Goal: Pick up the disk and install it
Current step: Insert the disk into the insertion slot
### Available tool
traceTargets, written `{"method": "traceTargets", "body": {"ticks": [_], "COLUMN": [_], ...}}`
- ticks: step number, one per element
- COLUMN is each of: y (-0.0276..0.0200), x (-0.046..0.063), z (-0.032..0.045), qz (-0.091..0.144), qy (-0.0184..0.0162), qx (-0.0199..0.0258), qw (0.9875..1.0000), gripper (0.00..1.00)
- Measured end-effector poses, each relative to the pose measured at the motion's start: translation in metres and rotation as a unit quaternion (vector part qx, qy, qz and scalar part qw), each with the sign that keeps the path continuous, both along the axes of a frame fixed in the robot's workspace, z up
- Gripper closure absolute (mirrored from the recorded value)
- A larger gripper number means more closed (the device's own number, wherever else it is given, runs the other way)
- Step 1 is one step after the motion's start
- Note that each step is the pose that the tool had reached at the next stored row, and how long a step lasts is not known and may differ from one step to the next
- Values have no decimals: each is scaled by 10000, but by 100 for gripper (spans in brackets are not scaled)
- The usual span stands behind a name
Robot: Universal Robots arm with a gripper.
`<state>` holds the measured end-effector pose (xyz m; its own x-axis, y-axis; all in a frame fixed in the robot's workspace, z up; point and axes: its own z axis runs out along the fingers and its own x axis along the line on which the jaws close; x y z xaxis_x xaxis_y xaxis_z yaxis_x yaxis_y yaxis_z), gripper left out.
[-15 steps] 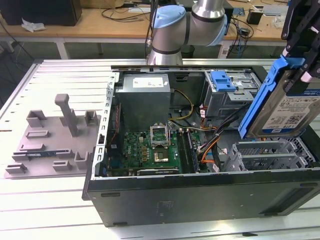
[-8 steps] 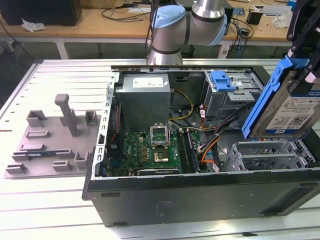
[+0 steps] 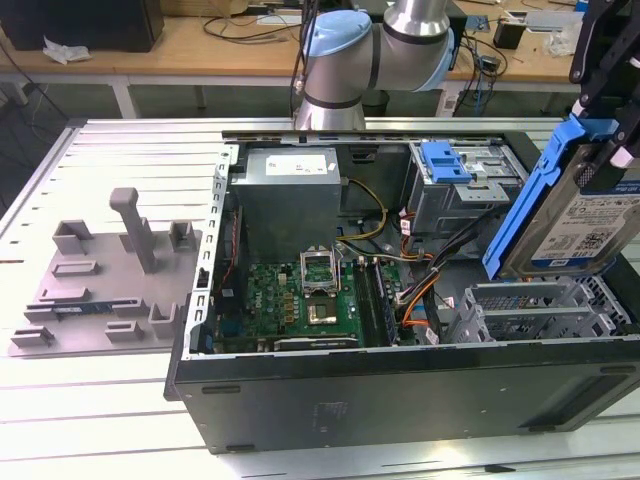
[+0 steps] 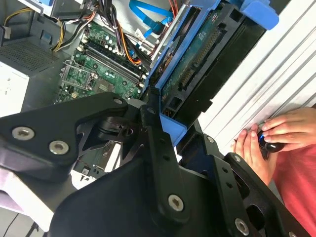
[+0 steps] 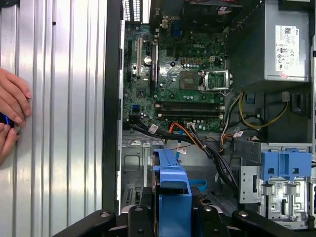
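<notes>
The disk (image 3: 585, 225) is a silver drive with a white-and-blue label in a blue carrier rail. It hangs tilted, nearly on edge, above the open computer case (image 3: 400, 385) at the exterior view's right. My black gripper (image 3: 608, 140) is shut on its upper part. In the second wrist view the disk (image 4: 207, 64) shows its green circuit-board underside, with the gripper (image 4: 170, 136) clamped on the blue rail. In the first wrist view the rail's blue edge (image 5: 173, 190) stands out from the gripper (image 5: 173, 219) over the case's interior.
Below the disk sits a metal drive bay (image 3: 540, 305). Inside the case are a grey power supply (image 3: 290, 195), a green motherboard (image 3: 300, 295), orange and black cables (image 3: 415, 290) and a blue latch piece (image 3: 445, 160). A grey fixture plate (image 3: 110, 280) lies outside. A person's hands (image 4: 276, 133) rest on the slatted table.
</notes>
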<state>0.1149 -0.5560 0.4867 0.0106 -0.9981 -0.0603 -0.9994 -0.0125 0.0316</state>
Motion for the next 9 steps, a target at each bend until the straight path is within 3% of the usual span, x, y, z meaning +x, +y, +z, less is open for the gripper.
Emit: {"method": "traceTargets", "body": {"ticks": [9], "y": [0], "x": [0], "z": [-2], "qz": [0], "qy": [0], "qx": [0], "qw": [10000], "gripper": [63]}}
